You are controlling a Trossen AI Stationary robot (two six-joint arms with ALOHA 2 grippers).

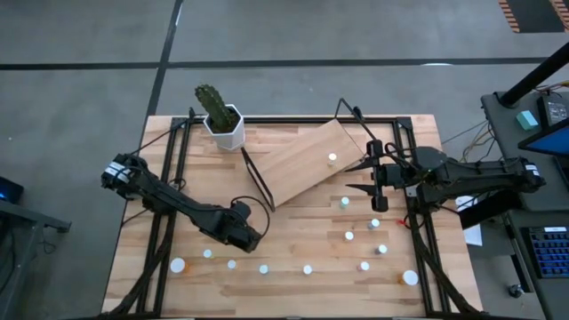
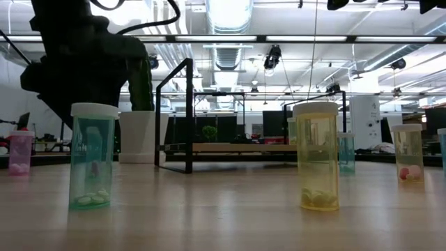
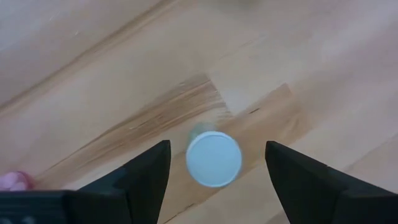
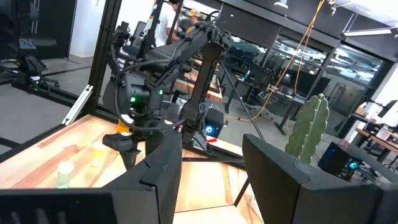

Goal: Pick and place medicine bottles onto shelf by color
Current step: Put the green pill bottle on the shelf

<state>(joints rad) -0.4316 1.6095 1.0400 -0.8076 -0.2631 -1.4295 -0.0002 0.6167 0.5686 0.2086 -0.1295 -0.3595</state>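
left gripper [image 3: 214, 168] hovering over white-capped bottle [image 3: 214, 158] near front edge of table [image 1: 293, 227], fingers spread either side, looks lined up to grab. right gripper [image 1: 377, 185] parked by shelf [image 1: 307, 160], fingers apart, holding nothing.

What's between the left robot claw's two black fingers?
A small white-capped medicine bottle stands on the plank table between the left pincer's open fingers, untouched. The left wrist view shows it.

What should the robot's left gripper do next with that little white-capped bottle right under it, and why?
Probably lower straight down and close. The left gripper hangs open above the table, its fingers apart on either side of the bottle, which stands upright between them and is not gripped. Only then could it be carried to the shelf.
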